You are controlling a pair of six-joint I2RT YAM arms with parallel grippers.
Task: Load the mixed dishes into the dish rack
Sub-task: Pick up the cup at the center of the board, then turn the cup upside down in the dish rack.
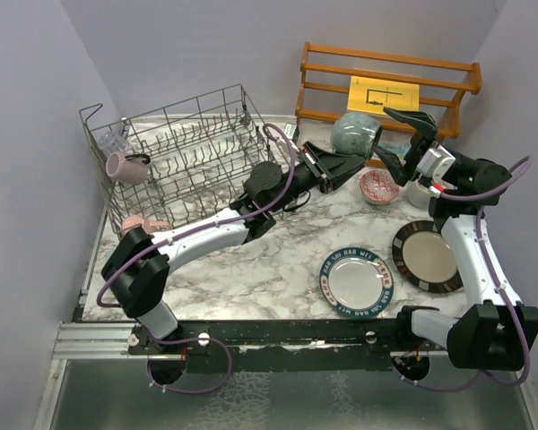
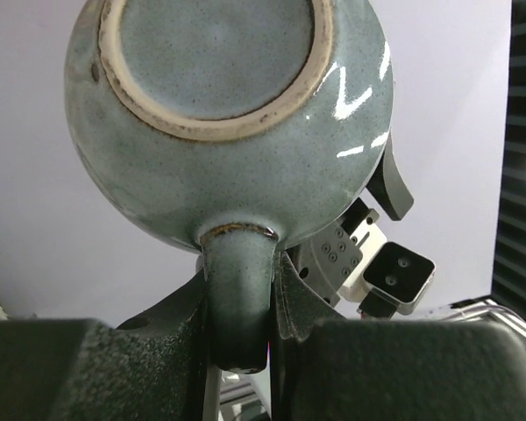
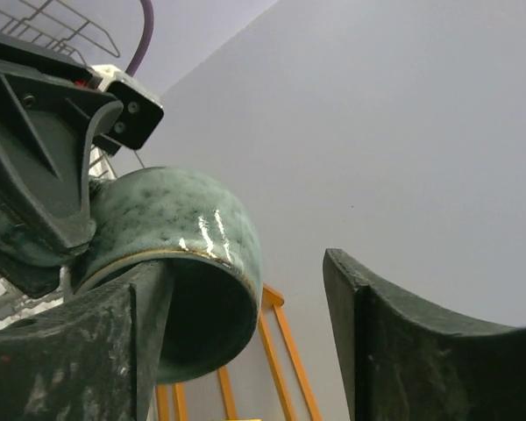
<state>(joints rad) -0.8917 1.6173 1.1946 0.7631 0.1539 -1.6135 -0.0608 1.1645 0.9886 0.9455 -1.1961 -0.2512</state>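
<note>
A grey-green glazed mug (image 1: 356, 134) hangs in the air in front of the wooden shelf. My left gripper (image 2: 239, 333) is shut on its handle (image 2: 238, 289), and the mug's base (image 2: 215, 53) faces that camera. My right gripper (image 1: 396, 139) stands open around the mug's rim side. In the right wrist view the mug (image 3: 171, 237) lies against the left finger (image 3: 114, 342), with a wide gap to the other finger (image 3: 394, 342). The dish rack (image 1: 184, 148) stands at the far left and holds a mauve mug (image 1: 125, 167) and a clear glass (image 1: 112, 139).
A red-patterned bowl (image 1: 378, 186) and a white mug (image 1: 419, 193) sit under the right arm. A blue-rimmed plate (image 1: 356, 282) and a dark-rimmed plate (image 1: 428, 257) lie at the near right. A pink mug (image 1: 143, 222) shows at the rack's near corner. The wooden shelf (image 1: 386, 85) stands at the back.
</note>
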